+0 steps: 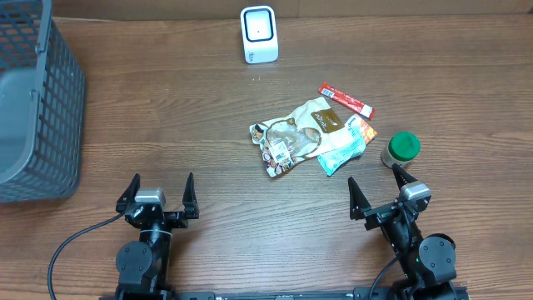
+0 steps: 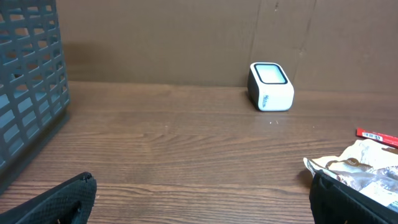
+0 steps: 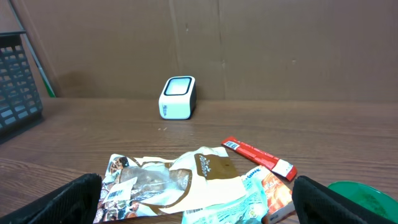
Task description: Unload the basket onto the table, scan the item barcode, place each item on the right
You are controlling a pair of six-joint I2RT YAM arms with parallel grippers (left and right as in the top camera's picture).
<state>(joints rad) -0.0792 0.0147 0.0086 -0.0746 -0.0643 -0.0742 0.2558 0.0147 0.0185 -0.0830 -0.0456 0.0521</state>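
Observation:
A white barcode scanner (image 1: pixel 259 34) (image 2: pixel 270 86) (image 3: pixel 178 98) stands upright at the far middle of the table. The items lie in a loose pile right of centre: a cream-and-brown snack pouch (image 1: pixel 296 133) (image 3: pixel 180 183) (image 2: pixel 367 165) with a barcode label, a teal packet (image 1: pixel 341 150) (image 3: pixel 249 202), an orange box (image 1: pixel 364 132) and a red stick pack (image 1: pixel 346 99) (image 3: pixel 258 157). My left gripper (image 1: pixel 161 190) (image 2: pixel 202 202) rests open and empty at the near left. At the near right, just in front of the pile, my right gripper (image 1: pixel 379 190) (image 3: pixel 199 202) is open and empty too.
A grey mesh basket (image 1: pixel 33 108) (image 2: pixel 28 81) (image 3: pixel 18 74) fills the far left corner. A green-lidded jar (image 1: pixel 401 150) (image 3: pixel 364 199) stands right of the pile, close to my right gripper's outer finger. A brown cardboard wall backs the table.

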